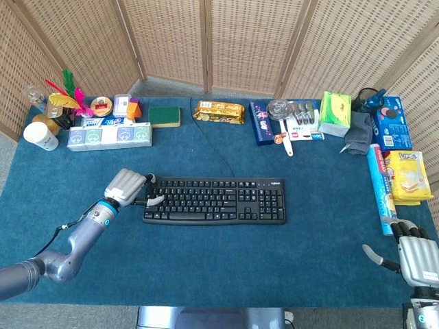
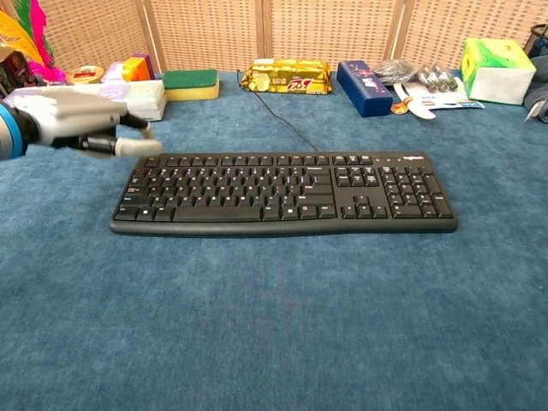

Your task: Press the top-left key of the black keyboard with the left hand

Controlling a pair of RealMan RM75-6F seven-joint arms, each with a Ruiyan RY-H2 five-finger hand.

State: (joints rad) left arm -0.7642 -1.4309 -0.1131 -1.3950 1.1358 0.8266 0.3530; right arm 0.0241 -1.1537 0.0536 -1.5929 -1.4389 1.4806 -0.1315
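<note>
The black keyboard [image 1: 215, 201] lies mid-counter. The left hand [image 1: 128, 188] hovers at its top-left corner, fingers [image 2: 137, 146] curled, one extended, holding nothing. The right hand [image 1: 416, 257] rests empty, fingers apart.

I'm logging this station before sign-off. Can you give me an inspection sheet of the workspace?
Surface: blue cloth table.
Job's things: black keyboard, flat, mid-table.
Clutter: sponge, snack pack, tissue box and other packs along far and right edges.
Hands: left hand at the keyboard's top-left corner, contact unclear; right hand holds nothing, near edge.
Cables: keyboard cable runs to the far edge.
Surroundings: wicker screens.
</note>
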